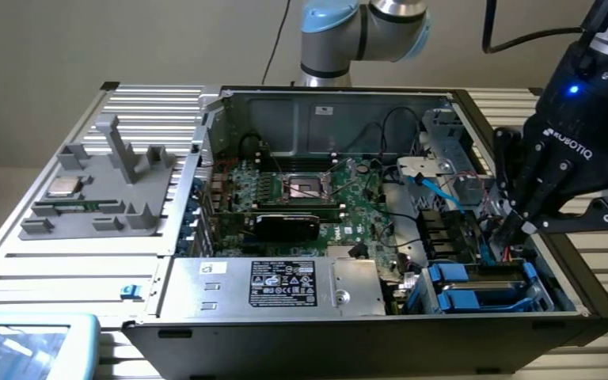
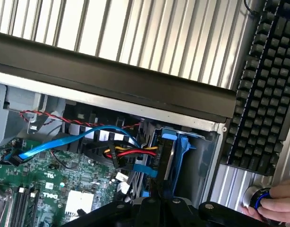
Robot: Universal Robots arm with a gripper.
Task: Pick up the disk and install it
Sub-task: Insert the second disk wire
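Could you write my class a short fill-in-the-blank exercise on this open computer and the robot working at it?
1. The gripper reaches into the open computer case at the exterior view's ____ side.
2. The drive carriers in the bay are coloured ____.
3. Outside the case lies a black ____, beside a person's hand.
4. The label on the silver box is ____.

Missing words: right; blue; keyboard; black

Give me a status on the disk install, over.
Black two-finger gripper down inside the open computer case, by the drive bay. Blue-framed grey disk seated edge-on in the bay. Red, yellow and blue cables crowd alongside.
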